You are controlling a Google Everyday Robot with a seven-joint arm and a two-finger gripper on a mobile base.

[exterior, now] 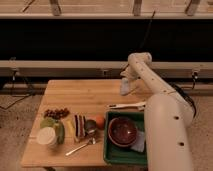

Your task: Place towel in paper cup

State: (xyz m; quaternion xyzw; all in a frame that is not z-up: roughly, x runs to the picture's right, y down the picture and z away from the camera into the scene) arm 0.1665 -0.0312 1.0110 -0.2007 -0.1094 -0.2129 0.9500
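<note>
We count one green tray (pixel 112 156) at the near right corner of the wooden table (pixel 75 92), and we place everything else from it. Inside the tray sits one dark red bowl (pixel 123 131), with one pale folded piece (pixel 139 143) just to its right.

The one towel (pixel 124 90), pale and small, lies on the table beyond the tray, near the far edge. The gripper (pixel 125 81) is right over it at the end of the white arm (pixel 150 82), which runs back over the tray's right side. We cannot tell whether the gripper is apart, together or clamped on the towel, nor whether it touches it.

The one paper cup (pixel 47 136) stands well to the tray's left, near the front left corner, apart from the towel. Between cup and tray we count one orange (pixel 100 121) and one spoon (pixel 80 146). One white-handled utensil (pixel 126 105) lies just beyond the tray's far rim. One dark red cluster (pixel 56 113) lies far to the tray's left, behind the cup.
</note>
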